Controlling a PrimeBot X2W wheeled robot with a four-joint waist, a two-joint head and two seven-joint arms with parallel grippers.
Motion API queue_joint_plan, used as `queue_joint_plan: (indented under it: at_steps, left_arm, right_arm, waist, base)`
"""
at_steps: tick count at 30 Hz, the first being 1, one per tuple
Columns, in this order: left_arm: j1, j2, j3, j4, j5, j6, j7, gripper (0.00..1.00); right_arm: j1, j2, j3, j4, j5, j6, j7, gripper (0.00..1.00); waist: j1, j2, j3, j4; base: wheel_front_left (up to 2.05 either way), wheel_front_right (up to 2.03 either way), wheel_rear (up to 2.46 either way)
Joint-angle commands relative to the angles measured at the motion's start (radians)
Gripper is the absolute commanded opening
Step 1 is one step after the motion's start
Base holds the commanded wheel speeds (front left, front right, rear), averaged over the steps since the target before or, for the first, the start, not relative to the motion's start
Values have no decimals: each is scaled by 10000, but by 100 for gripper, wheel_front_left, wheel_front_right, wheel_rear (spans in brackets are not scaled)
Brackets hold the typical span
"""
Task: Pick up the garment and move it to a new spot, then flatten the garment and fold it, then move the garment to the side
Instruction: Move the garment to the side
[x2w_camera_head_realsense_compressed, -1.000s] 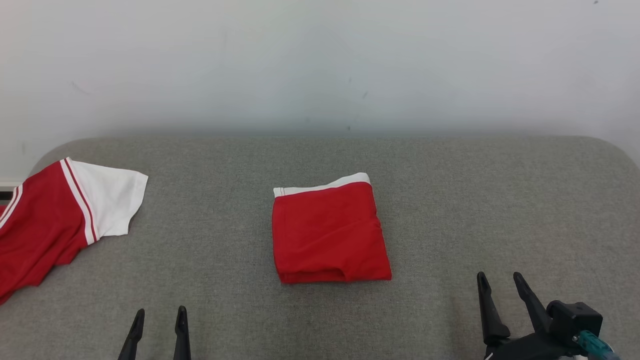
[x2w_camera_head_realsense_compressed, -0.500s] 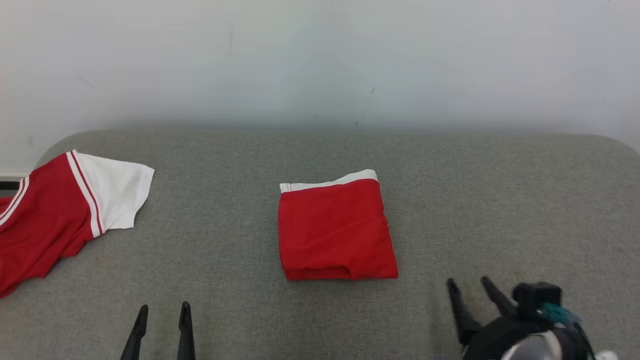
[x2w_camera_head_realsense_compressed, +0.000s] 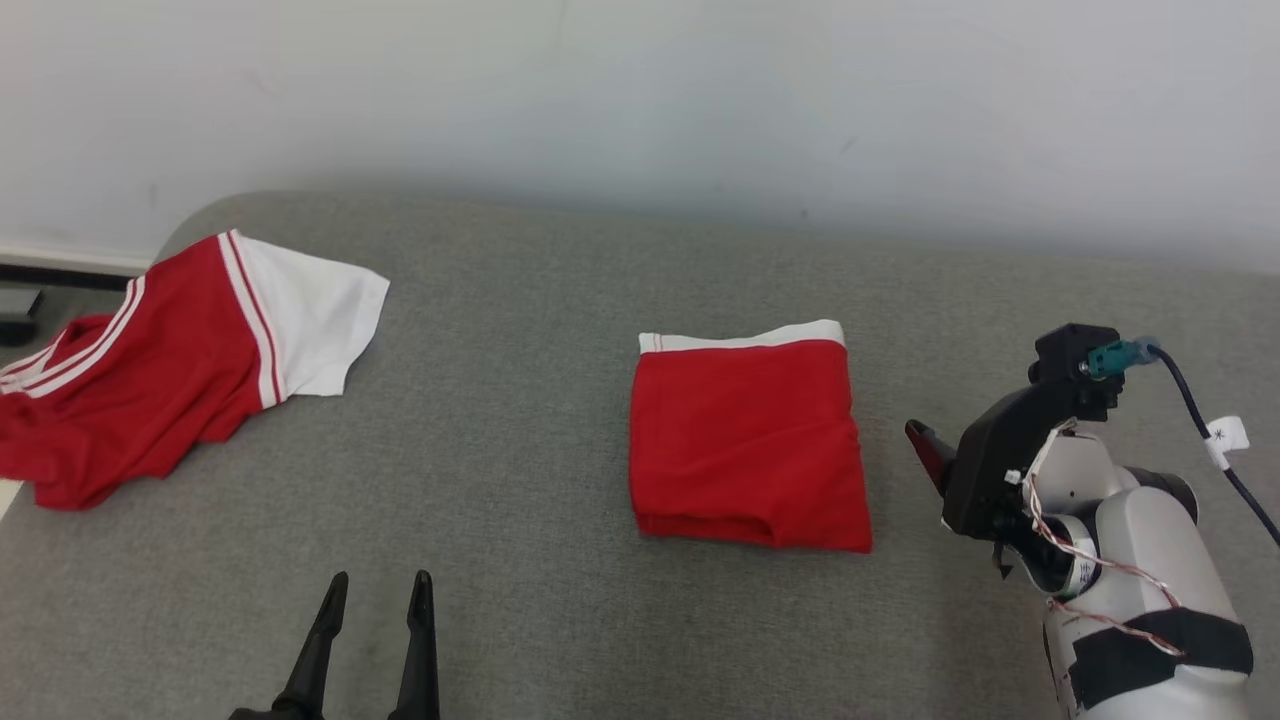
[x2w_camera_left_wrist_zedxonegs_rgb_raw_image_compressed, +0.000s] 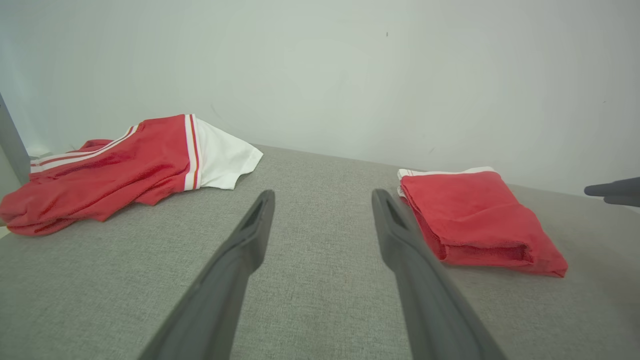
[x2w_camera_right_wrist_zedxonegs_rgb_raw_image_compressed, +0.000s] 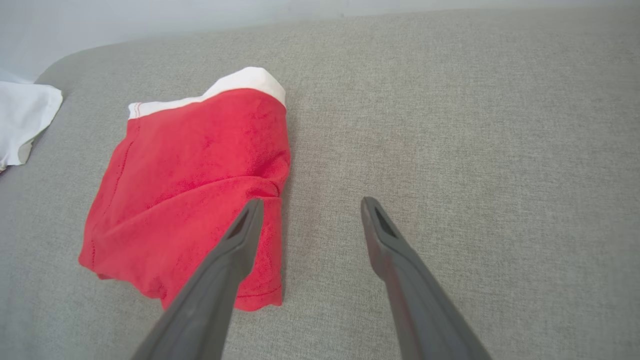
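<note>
the folded red garment (x2w_camera_head_realsense_compressed: 745, 450) lies flat near the middle of the grey fabric surface (x2w_camera_head_realsense_compressed: 560, 300). the right gripper (x2w_camera_right_wrist_zedxonegs_rgb_raw_image_compressed: 310, 205) sits just beside it at its 3 o'clock, fingers spread apart, holding nothing. the left gripper (x2w_camera_head_realsense_compressed: 380, 580), at 7 o'clock, also gapes empty. a red-and-white shirt (x2w_camera_head_realsense_compressed: 180, 360) sprawls at 10 o'clock.

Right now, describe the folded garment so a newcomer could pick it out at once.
On the grey padded surface against the pale wall, near its middle and just left of the right pincer, lies the folded garment: a compact red rectangle with a white band along its far edge. Unlike the loose red garment sprawled at the left end, white sleeve out, it is neatly squared.
</note>
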Motion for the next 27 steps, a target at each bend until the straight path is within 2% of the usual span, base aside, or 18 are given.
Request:
queue_joint_plan:
  at_steps: [1, 13, 22, 23, 24, 26, 27]
  left_arm:
    - [-215, -45, -71, 56, -49, -64, -34, 100]
    - [-586, -82, -191, 355, -164, -245, -34, 100]
    - [-829, -97, -211, 558, -146, -371, -34, 100]
    - [-845, -100, -205, 595, -147, -387, -34, 100]
    - [-876, -101, -181, 615, -153, -402, -34, 100]
    - [-937, -104, -164, 668, -161, -427, -34, 100]
    - [-963, -102, -135, 680, -163, -434, -34, 100]
  right_arm:
    - [-527, -5, -226, 609, -143, 9, 66, 100]
    - [-1750, -12, -778, 3400, -757, 9, -582, 100]
    - [-2131, 15, -1373, 5385, -1291, 7, -1170, 100]
    - [-2161, 18, -1388, 5560, -1309, 7, -1219, 91]
    - [-2232, 21, -1350, 5722, -1341, 7, -1274, 44]
    - [-2337, 22, -1357, 5900, -1440, 7, -1456, 0]
    - [-2419, 19, -1327, 5979, -1491, 7, -1560, 0]
  waist:
    - [-1, 0, 526, 747]
    - [-1, 0, 1006, 1690]
    - [-1, 0, 1201, 1775]
    - [-1, 0, 1200, 1735]
    - [-1, 0, 1194, 1672]
    - [-1, 0, 1179, 1551]
    - [-1, 0, 1178, 1465]
  base:
    - [0, 0, 0]
    - [0, 0, 0]
    - [0, 0, 0]
    - [0, 0, 0]
    - [0, 0, 0]
    - [0, 0, 0]
    - [0, 0, 0]
